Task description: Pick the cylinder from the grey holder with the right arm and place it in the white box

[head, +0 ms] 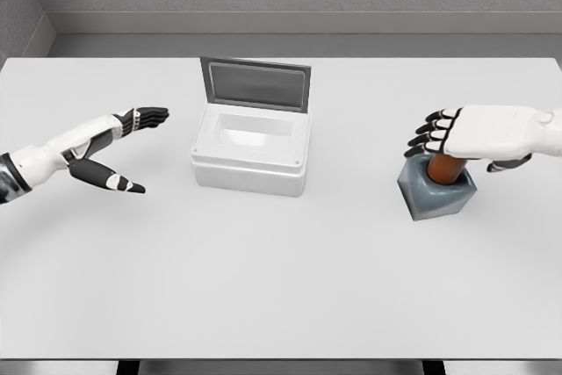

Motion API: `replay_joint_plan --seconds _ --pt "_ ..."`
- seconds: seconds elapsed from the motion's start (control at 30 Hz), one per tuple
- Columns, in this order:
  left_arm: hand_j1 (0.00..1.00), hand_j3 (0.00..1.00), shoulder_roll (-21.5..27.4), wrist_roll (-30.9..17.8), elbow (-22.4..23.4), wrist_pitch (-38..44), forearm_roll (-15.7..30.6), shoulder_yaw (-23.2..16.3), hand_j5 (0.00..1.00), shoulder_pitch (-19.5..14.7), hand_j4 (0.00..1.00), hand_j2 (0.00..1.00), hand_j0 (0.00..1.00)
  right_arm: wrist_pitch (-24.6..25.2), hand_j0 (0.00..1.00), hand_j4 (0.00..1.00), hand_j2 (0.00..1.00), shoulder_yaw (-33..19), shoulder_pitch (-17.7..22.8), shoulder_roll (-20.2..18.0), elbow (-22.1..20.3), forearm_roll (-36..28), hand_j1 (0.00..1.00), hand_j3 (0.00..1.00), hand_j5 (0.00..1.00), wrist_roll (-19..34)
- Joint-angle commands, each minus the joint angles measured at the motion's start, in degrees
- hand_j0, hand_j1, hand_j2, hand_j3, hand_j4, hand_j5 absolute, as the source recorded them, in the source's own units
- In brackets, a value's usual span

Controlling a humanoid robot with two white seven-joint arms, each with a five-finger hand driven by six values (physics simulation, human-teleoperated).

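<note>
An orange-brown cylinder (446,169) stands upright in a grey holder (435,192) on the right side of the table. My right hand (457,136) hovers directly over the cylinder's top, palm down, fingers extended and pointing left; it grasps nothing. The white box (252,148) sits at the table's middle with its grey lid (255,84) raised at the back, interior bare. My left hand (123,142) rests over the left part of the table, fingers spread and holding nothing.
A white table (281,287) carries everything and ends at a grey wall behind. The box lies about a hand's length left of the holder.
</note>
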Motion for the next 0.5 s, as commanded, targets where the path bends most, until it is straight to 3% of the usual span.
replay_joint_plan --seconds 0.0,0.2,0.23,0.3,0.33,0.4,0.47 --pt "1.00 1.00 0.0 -0.2 0.1 0.1 0.2 0.1 1.00 0.0 1.00 1.00 1.00 -0.4 1.00 1.00 1.00 0.4 0.0 0.1 0.1 1.2 1.00 1.00 1.00 0.1" --pt "1.00 1.00 0.1 -1.3 0.1 0.1 0.3 0.2 1.00 0.0 1.00 1.00 1.00 -0.4 1.00 1.00 1.00 0.5 0.0 0.7 0.4 1.3 1.00 1.00 1.00 0.1" --pt "1.00 1.00 0.1 -1.3 0.1 0.1 0.3 0.2 1.00 0.0 1.00 1.00 1.00 -0.4 0.89 0.89 0.89 0.5 0.0 0.7 0.4 1.2 0.89 0.89 0.89 0.1" --pt "1.00 1.00 0.1 -1.7 0.1 0.1 0.2 0.2 1.00 0.0 1.00 1.00 1.00 -0.4 0.53 0.53 0.53 0.5 0.0 0.7 0.4 1.2 0.53 0.53 0.53 0.1" --pt "1.00 1.00 0.1 -2.0 0.1 0.1 0.3 0.2 1.00 0.0 1.00 1.00 1.00 -0.4 0.45 0.45 0.45 0.5 -0.1 0.7 0.4 1.2 0.45 0.45 0.45 0.1" --pt "1.00 1.00 0.1 -2.1 0.1 0.1 0.2 0.2 1.00 0.0 1.00 1.00 1.00 -0.4 0.41 0.41 0.41 0.5 -0.1 0.7 0.4 1.2 0.41 0.41 0.41 0.1" --pt "1.00 1.00 0.1 -2.2 0.1 0.1 0.2 0.2 1.00 0.0 1.00 1.00 1.00 -0.4 0.28 0.28 0.28 0.5 -0.1 0.5 0.4 1.3 0.28 0.28 0.28 0.1"
